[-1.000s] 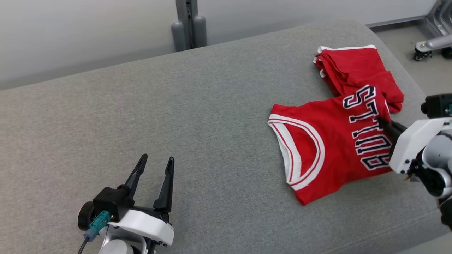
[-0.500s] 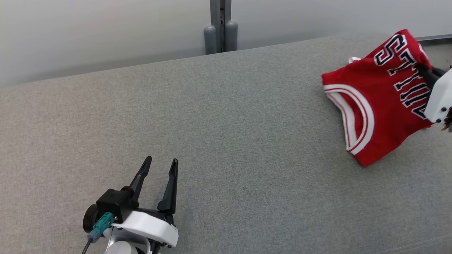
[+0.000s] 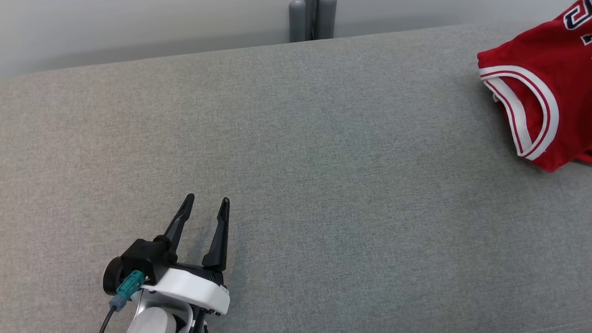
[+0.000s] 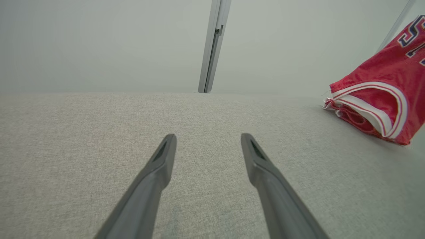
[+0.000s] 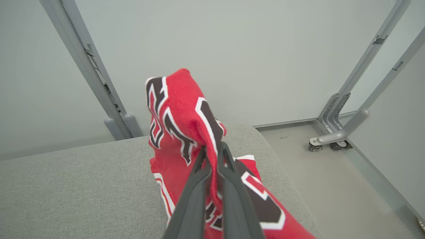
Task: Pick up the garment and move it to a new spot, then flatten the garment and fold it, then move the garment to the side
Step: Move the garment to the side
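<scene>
Grey cushion (image 3: 323,162), pale wall (image 3: 138,27); left hand (image 3: 206,200) spread, empty; right hand (image 5: 212,148) pinching red jersey (image 5: 176,109).

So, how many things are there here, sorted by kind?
Grippers: 2 (left gripper open, right gripper shut on the jersey)
Red garments: 2 that I can tell apart (the jersey and a folded one)
Grey upholstered surface: 1
Total: 5
</scene>
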{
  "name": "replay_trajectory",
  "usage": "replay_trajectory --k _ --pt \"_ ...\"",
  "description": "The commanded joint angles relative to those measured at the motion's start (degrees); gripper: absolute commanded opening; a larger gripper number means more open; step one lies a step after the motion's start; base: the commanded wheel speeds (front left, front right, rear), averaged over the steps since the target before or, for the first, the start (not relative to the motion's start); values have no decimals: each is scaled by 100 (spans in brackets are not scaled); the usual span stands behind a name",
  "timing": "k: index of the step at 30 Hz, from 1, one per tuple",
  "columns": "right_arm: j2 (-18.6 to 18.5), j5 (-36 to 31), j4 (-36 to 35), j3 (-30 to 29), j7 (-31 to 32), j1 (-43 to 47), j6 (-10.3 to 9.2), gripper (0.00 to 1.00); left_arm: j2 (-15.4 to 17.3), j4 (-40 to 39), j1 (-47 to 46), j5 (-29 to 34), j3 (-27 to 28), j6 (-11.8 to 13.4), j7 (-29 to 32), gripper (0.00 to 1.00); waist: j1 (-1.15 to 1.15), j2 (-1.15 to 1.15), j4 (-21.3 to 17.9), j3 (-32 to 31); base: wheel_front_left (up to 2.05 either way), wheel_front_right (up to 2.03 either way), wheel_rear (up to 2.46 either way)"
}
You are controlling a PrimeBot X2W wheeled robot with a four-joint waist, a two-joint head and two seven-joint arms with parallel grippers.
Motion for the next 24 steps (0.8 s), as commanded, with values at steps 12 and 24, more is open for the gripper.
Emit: replay_trajectory --k 12,24 --pt "23 -948 983 -895 -148 -755 2 0 51 -11 -230 89 -1 -43 -23 100 0 0 242 345 0 0 0" --pt "-371 -2667 1987 -2152 -658 -931 2 0 118 -87 -456 168 -31 -96 -23 100 0 0 631 1000 0 0 0"
